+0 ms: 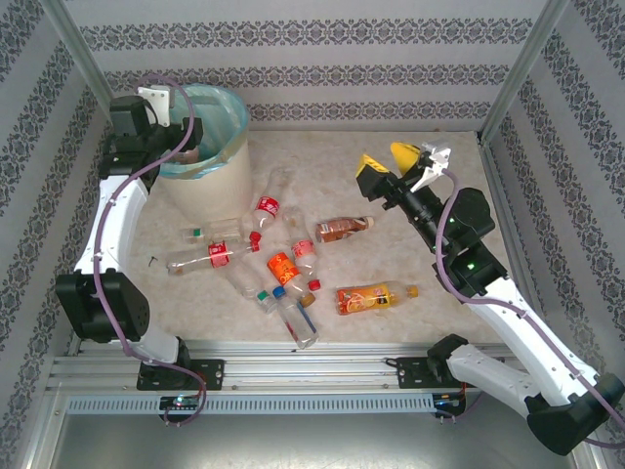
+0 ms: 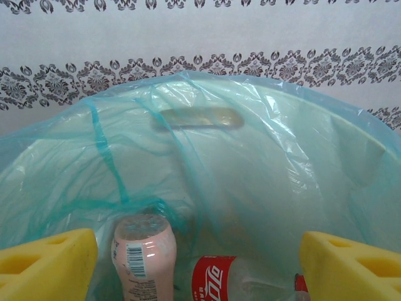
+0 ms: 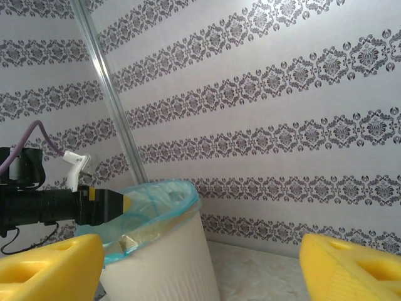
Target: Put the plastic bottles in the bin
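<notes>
The bin [image 1: 213, 191] stands at the far left, lined with a blue-green bag. My left gripper [image 1: 182, 147] hangs over its mouth, open [image 2: 199, 269], nothing between its yellow fingers [image 2: 47, 266]. Below it, inside the bin [image 2: 263, 163], lie a pink bottle [image 2: 144, 257] and a red-labelled bottle [image 2: 216, 279]. Several plastic bottles lie on the table: a red-labelled one [image 1: 266, 210], a brown one [image 1: 344, 229], an orange one [image 1: 371, 296]. My right gripper [image 1: 389, 158] is raised at mid-right, open and empty [image 3: 200, 269], facing the bin [image 3: 163, 251].
More bottles cluster in the middle near the front, among them a long clear one [image 1: 210, 256] and a blue-capped one [image 1: 298, 322]. Patterned walls close in the table on three sides. A metal post [image 3: 109, 94] stands behind the bin.
</notes>
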You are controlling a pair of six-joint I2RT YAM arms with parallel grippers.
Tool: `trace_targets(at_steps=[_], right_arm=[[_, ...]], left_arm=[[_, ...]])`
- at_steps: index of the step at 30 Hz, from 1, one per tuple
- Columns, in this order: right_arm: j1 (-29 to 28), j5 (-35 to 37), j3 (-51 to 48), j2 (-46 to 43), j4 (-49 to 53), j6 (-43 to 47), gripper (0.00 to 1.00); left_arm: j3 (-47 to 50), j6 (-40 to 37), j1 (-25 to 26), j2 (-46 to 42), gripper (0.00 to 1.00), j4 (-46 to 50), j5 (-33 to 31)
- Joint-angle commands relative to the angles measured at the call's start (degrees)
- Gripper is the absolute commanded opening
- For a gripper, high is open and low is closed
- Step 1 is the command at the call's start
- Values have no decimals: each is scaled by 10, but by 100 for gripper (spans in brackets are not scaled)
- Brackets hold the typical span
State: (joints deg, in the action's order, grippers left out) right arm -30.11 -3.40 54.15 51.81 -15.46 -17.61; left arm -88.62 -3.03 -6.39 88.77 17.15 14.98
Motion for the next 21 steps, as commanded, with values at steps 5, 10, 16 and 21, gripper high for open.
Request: trace_targets(at_steps=[5,10,16,21], right_arm=[[8,9,-1,2,-14,3,82],[8,15,4,8,-3,3,82],[13,15,41,37,78,2,83],[18,40,82,74,200,-1,83]], left_arm=[[-4,3,-2,-8,83,-16,11],[-14,11,-2,-9,83,-10,21],[-37,31,1,-30,81,5,35],[-57,13,34,-67,80,27,10]])
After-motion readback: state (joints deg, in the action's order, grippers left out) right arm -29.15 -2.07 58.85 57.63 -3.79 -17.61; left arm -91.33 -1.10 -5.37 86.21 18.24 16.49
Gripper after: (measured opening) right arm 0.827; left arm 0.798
